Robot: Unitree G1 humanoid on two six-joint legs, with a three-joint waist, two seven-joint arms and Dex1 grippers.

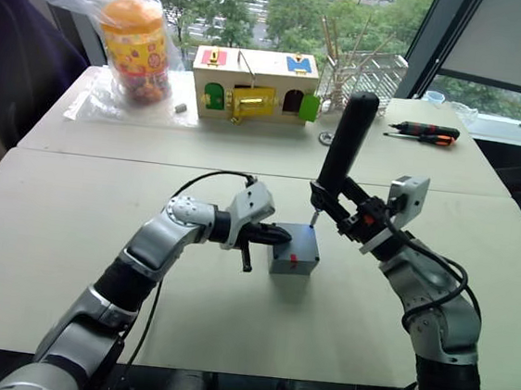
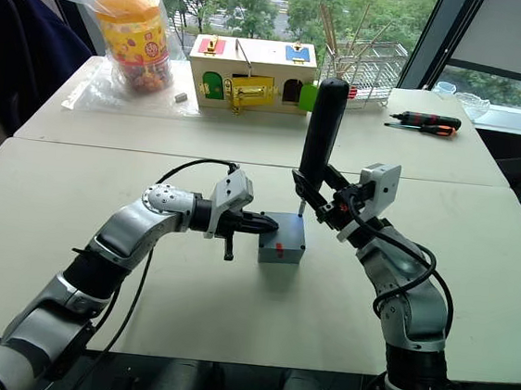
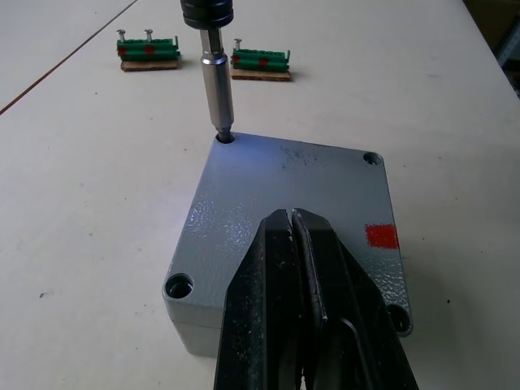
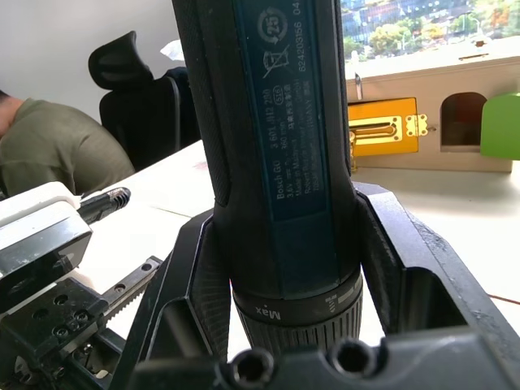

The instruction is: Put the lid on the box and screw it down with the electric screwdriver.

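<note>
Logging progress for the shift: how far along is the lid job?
Done: the lid sits on the box. In hand: the left gripper, shut, presses on the lid while the right gripper holds the screwdriver, bit in one corner hole. Left: the other three corner holes look unscrewed.

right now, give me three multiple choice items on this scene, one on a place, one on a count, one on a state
1. Where is the electric screwdriver's bit?
A. in a corner screw hole of the lid
B. on the lid's red mark
C. on the table beside the box

2. How many green connector strips lie on the table beyond the box?
A. one
B. two
C. four

3. How is the left gripper?
A. wide open above the box
B. shut, fingers resting on the lid
C. shut on the screwdriver

Answers: 1 A, the electric screwdriver, held by the right gripper, has its bit tip in a corner hole of the lid on the box. 2 B, two green connector strips show. 3 B, the left gripper fingers lie together on the lid.
</note>
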